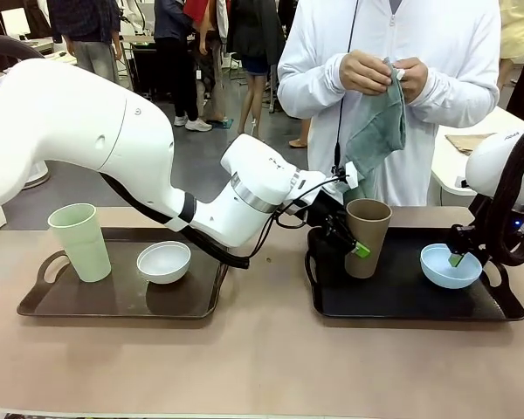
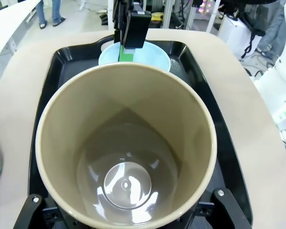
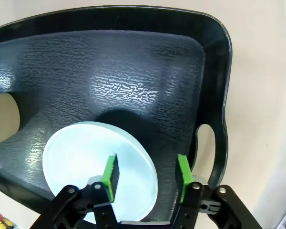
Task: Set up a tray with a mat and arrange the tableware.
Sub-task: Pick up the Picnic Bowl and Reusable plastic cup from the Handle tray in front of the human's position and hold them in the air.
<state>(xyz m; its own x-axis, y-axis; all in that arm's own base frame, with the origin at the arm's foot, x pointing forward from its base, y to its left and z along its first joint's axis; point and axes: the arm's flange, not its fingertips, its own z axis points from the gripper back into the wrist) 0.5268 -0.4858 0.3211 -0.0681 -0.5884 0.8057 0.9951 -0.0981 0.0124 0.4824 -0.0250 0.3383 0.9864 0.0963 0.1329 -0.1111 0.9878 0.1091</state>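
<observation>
On the black right tray stand a brown cup and a light blue bowl. My left gripper reaches across and straddles the brown cup low down; the cup hides one of its pads, so contact is unclear. My right gripper stands open over the light blue bowl, one green pad inside the rim and one outside. On the left tray are a pale green cup and a white bowl. A person at the far side holds a grey-green mat in both hands.
My left arm spans the table above the left tray. The beige table has free room at the front. Between the two trays runs a narrow gap. The right tray's handle lies just beyond the bowl's rim.
</observation>
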